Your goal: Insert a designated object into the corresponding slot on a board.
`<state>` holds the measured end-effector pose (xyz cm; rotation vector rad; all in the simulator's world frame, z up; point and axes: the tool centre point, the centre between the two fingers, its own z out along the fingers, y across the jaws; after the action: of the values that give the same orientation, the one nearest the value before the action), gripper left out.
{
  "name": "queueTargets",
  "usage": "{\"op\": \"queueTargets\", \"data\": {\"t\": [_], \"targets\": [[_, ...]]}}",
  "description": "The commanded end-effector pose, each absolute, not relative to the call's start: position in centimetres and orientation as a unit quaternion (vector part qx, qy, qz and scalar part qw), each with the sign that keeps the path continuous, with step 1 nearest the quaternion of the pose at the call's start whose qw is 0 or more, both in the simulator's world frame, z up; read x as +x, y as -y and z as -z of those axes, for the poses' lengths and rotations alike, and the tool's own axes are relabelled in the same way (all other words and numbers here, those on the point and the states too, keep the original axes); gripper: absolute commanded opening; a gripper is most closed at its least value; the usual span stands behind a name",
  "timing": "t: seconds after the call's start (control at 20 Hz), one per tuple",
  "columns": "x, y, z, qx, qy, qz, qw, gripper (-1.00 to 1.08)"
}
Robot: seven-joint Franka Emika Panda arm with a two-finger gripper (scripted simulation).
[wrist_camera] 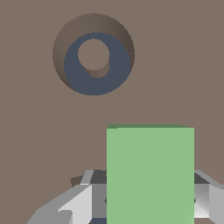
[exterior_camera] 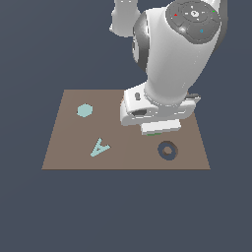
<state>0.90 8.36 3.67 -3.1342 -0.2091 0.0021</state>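
Gripper: I am seeing my gripper point(exterior_camera: 158, 129) sitting low over the board point(exterior_camera: 64, 142), right of centre in the exterior view, its fingers point(wrist_camera: 78, 203) clamping the green block point(wrist_camera: 150, 175).
Block: it is filling the lower middle of the wrist view, just above the brown surface.
Ring cut-out point(exterior_camera: 168, 150): lying near the gripper, toward the frame's lower right.
Slot: I cannot tell; it is hidden.
Others: hexagon point(exterior_camera: 84, 110) and A-shaped piece point(exterior_camera: 100, 147) are resting at left.

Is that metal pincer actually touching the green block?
Touching. In the wrist view the pincer's grey fingers press against both sides of the green block with no gap. In the exterior view the arm hides the contact.
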Motion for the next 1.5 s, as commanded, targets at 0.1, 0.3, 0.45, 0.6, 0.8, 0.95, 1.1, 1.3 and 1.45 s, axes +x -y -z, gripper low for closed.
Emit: {"op": "queueTargets", "data": {"t": [0.1,0.3,0.45,0.6,0.8,0.95,1.1,1.3,1.45], "targets": [[-1.0,-9.3,-3.9,-0.992,0.126,0.0,0.0,-1.0],[-2.2,-9.7,-4.0,-0.987,0.159,-0.001,0.0,-1.0],[-2.7,-9.9,-4.0,-0.985,0.174,-0.001,0.0,-1.0],[-3.0,-9.9,-4.0,-0.984,0.18,-0.001,0.0,-1.0],[-2.9,-9.9,-3.8,-0.984,0.178,-0.001,0.0,-1.0],[-3.0,-9.9,-3.2,-0.984,0.179,-0.001,0.0,-1.0],[-3.0,-9.9,-3.0,-0.984,0.18,-0.001,0.0,1.0],[-3.0,-9.9,-3.0,-0.984,0.18,-0.001,0.0,1.0],[-3.0,-9.9,-3.0,-0.984,0.18,-0.001,0.0,1.0]]}}
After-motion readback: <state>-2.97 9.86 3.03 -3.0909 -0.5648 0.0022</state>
